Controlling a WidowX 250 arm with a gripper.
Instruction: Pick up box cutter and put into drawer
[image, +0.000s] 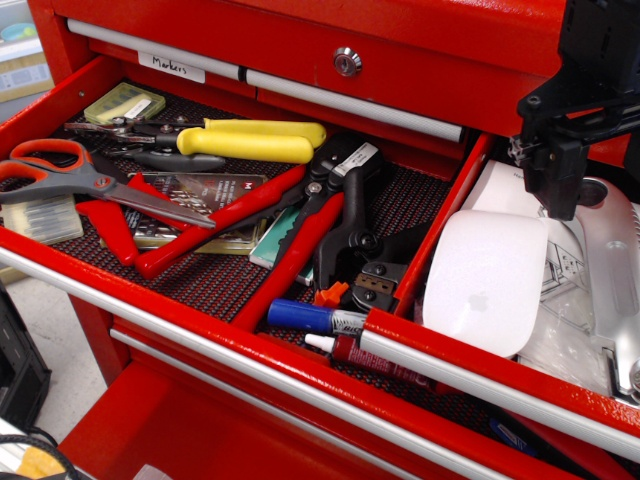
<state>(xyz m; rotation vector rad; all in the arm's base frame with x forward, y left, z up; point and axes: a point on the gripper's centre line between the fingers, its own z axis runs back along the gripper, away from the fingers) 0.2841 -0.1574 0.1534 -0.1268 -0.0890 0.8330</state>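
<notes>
The box cutter (612, 265), a long silver metal knife, lies in the right compartment of the open red drawer (200, 335), on top of clear plastic bags and paper, its far end pointing to the front right. My black gripper (560, 170) hangs just above and left of the cutter's upper end, at the top right of the view. Its jaws stand apart and hold nothing. The upper part of the gripper runs out of the frame.
A white rounded pad (485, 280) lies beside the cutter. The left compartment holds black pliers (345, 215) and a blue marker (305, 317). It also holds orange scissors (70, 175) and a yellow-handled tool (250, 140). The "Markers" drawer front (170, 67) is above.
</notes>
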